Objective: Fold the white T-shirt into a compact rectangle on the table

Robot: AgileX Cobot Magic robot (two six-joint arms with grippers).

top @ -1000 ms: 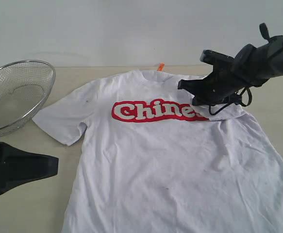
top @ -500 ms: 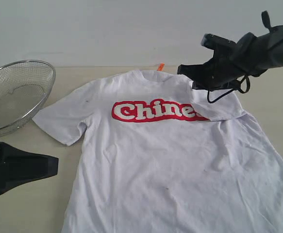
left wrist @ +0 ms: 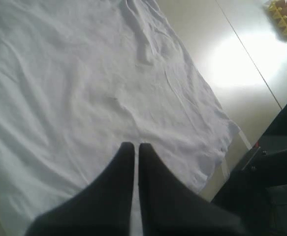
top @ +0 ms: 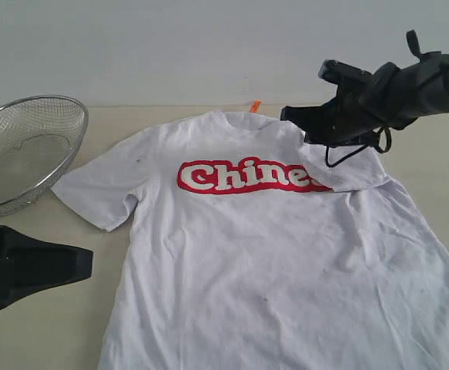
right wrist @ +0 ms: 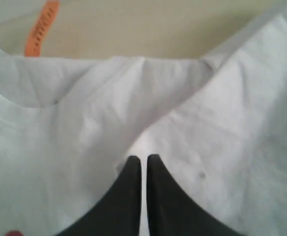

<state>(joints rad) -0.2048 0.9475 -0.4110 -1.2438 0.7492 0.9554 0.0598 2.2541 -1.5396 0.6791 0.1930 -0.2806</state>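
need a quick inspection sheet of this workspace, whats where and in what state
surface: table, pale beige, matte.
job's things: white T-shirt spread face up, one sleeve folded in over the end of the red lettering, the other sleeve flat.
clutter: wire basket beside the shirt; egg tray in the left wrist view.
grippers: right gripper shut above the folded sleeve, grip on cloth unclear; left gripper shut, beside the shirt.
cables: black cable loop hangs below the right gripper.
surroundings: plain pale wall.
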